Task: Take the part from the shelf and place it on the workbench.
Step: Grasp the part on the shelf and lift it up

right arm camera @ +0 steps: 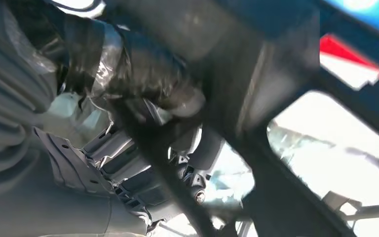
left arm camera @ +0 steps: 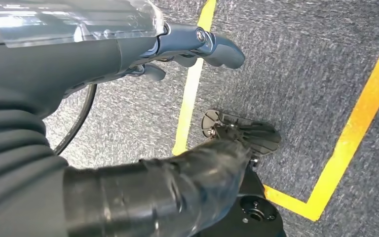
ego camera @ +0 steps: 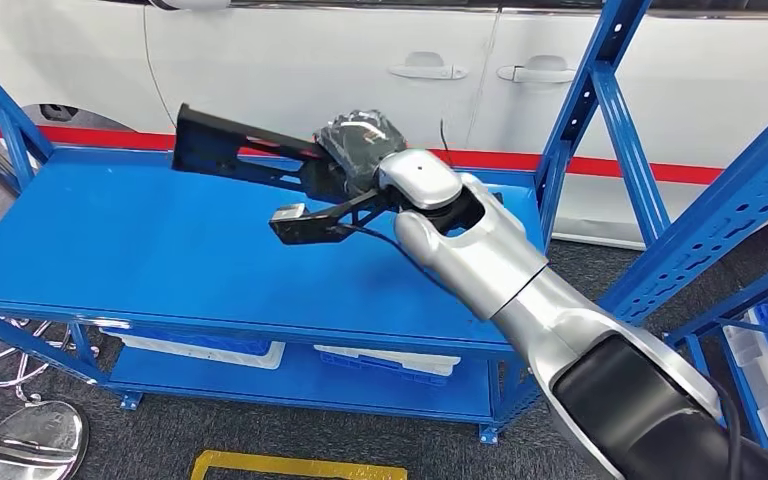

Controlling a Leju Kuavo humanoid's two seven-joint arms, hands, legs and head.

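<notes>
- One right hand (ego camera: 358, 150), wrapped in dark glossy plastic film, grips the long black plastic bracket-shaped part (ego camera: 245, 150) at its end nearest the blue upright.
- In the right wrist view the wrapped fingers (right arm camera: 143, 74) curl tight around a dark bar of that part (right arm camera: 237, 84), though the picture is blurred.
- The part sits low over the blue metal desk (ego camera: 140, 250), stretching from the hand toward the desk's far left; whether it touches the surface I cannot tell.
- The silver right arm (ego camera: 500, 270) reaches in from the lower right across the desk's front edge.
- The left hand (left arm camera: 197, 44) hangs over grey carpet (left arm camera: 301, 64) crossed by yellow floor tape (left arm camera: 192, 89), its fingers loosely bent and holding nothing.
- Behind the desk stands a white car (ego camera: 340, 50) with a red stripe.
- Blue shelf uprights (ego camera: 600, 110) rise at the right.
</notes>
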